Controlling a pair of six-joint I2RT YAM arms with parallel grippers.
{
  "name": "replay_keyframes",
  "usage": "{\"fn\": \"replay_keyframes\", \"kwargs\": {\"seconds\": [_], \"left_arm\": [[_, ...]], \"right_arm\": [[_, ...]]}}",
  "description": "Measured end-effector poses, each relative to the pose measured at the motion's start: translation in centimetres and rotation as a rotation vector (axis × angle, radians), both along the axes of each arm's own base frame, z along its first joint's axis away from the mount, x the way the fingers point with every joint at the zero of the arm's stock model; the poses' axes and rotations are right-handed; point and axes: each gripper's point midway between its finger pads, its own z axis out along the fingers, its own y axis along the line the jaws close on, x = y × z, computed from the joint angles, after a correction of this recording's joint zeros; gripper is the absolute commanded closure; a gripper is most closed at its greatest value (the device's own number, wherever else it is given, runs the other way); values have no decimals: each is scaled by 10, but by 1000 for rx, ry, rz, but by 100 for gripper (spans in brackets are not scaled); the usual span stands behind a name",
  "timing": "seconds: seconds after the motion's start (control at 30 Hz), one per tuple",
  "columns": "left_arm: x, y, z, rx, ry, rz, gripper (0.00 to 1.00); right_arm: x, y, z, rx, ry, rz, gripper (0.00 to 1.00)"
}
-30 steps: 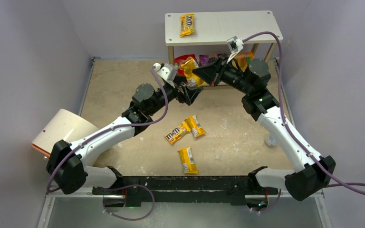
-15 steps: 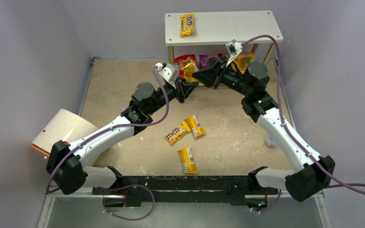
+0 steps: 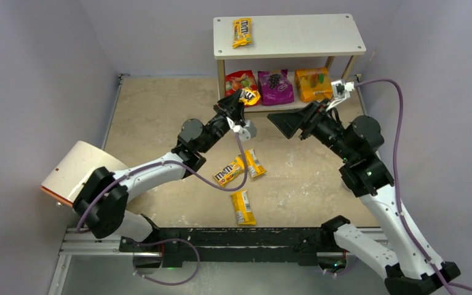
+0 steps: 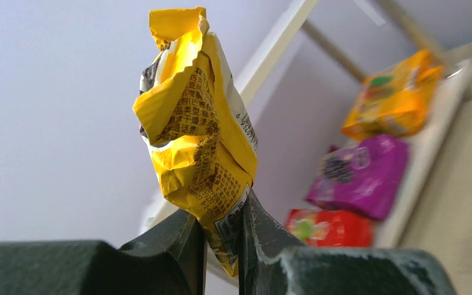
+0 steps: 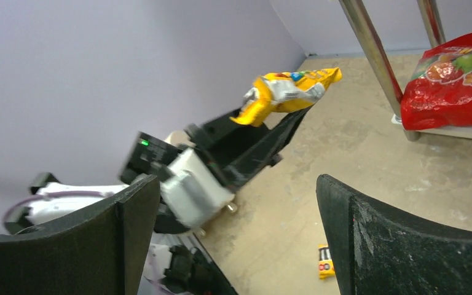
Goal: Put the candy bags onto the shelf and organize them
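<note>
My left gripper [image 3: 239, 103] [image 4: 221, 224] is shut on the lower end of a crumpled yellow candy packet [image 3: 249, 96] [image 4: 200, 123] and holds it roughly level just in front of the shelf's [image 3: 307, 34] lower tier. My right gripper [image 3: 287, 125] [image 5: 238, 179] stands wide open with nothing in it, to the right of that packet [image 5: 289, 89]. One yellow packet [image 3: 241, 32] lies on the top tier. Red [image 3: 241, 81], purple [image 3: 275, 86] and orange [image 3: 313, 83] pouches sit on the lower tier. Three yellow packets [image 3: 228, 174] [image 3: 255, 163] [image 3: 243, 206] lie on the floor.
A white cylinder with an orange rim [image 3: 80, 172] lies at the left edge beside my left arm. Lilac walls close in the beige floor on three sides. A shelf leg [image 5: 375, 55] stands next to the red pouch [image 5: 455, 80].
My right gripper let go of the yellow packet, opened wide and drew back to the right. My left gripper shut on the packet and turned it towards the shelf.
</note>
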Motion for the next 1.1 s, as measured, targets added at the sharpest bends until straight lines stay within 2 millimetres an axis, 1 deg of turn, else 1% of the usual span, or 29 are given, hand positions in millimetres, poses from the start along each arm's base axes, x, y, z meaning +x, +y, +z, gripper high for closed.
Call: {"fn": "replay_keyframes", "kwargs": {"seconds": [0.07, 0.13, 0.2, 0.33, 0.37, 0.43, 0.47, 0.5, 0.53, 0.6, 0.63, 0.7, 0.8, 0.87, 1.0, 1.07, 1.1], "left_arm": [[7, 5, -1, 55, -134, 77, 100], [10, 8, -3, 99, -244, 138, 100], [8, 10, -1, 129, -323, 177, 100], [-12, 12, 17, 155, -498, 226, 100], [-18, 11, 21, 163, -541, 236, 100], [-29, 9, 28, 180, -612, 255, 100], [-32, 8, 30, 193, -639, 270, 100], [-33, 7, 30, 207, -661, 285, 100], [-33, 7, 29, 224, -676, 298, 100], [-30, 5, 23, 263, -704, 322, 100], [-30, 3, 20, 277, -711, 326, 100], [-30, 0, 17, 302, -721, 336, 100], [-32, -1, 18, 316, -733, 349, 100], [-33, -2, 18, 322, -737, 352, 100], [-35, -4, 17, 322, -735, 350, 100], [-35, -4, 17, 325, -731, 350, 100], [-36, -4, 17, 325, -730, 349, 100]], "right_arm": [[-5, -3, 3, 37, 22, -12, 6], [-6, -4, 5, 66, 52, -15, 8], [-1, 0, 0, 70, 100, -13, 10], [22, 15, -14, 29, 203, 9, 13], [28, 19, -17, 17, 225, 13, 17], [42, 28, -31, -18, 283, 26, 20], [45, 31, -38, -33, 307, 39, 25], [45, 34, -43, -43, 328, 55, 30], [45, 35, -45, -47, 333, 59, 33], [44, 36, -46, -49, 336, 70, 44], [43, 37, -45, -49, 335, 78, 46], [39, 37, -43, -44, 330, 90, 45], [29, 36, -37, -34, 317, 114, 45], [23, 35, -34, -29, 305, 126, 56], [18, 34, -31, -25, 292, 136, 71], [18, 34, -31, -25, 294, 136, 92], [18, 34, -32, -27, 293, 137, 100]]}}
